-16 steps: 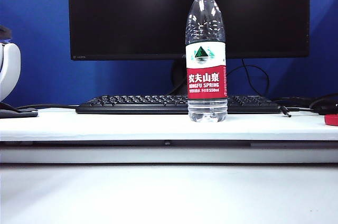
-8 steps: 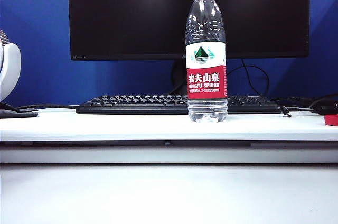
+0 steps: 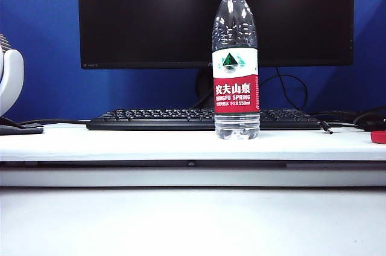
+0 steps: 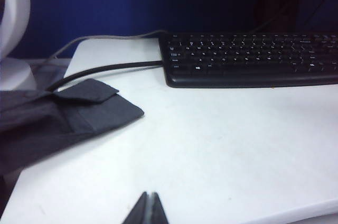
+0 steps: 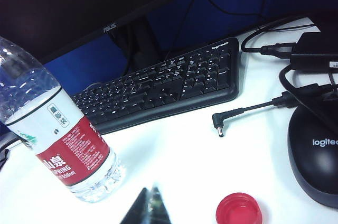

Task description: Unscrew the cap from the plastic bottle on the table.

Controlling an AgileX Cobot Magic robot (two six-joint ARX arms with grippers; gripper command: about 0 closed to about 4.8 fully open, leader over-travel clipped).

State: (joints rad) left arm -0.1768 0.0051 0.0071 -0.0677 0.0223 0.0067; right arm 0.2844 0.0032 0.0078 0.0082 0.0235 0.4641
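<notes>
- Bottle, the plastic bottle (image 3: 236, 63), stood upright on the table (image 3: 120, 141), just in front of the keyboard (image 3: 151, 119), its neck open (only the thin red ring stayed on it).
- Cap (image 5: 238, 208) lay on the table near the mouse (image 5: 316, 155).
- Left gripper (image 4: 147, 211) was fully closed and empty, over the table near a dark cloth (image 4: 58, 121).
- Right gripper (image 5: 149, 205) was closed too, holding nothing, between bottle and cap.

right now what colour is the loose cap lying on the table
Red. The cap shows best in the right wrist view, lying on the white table near the bottle.
</notes>
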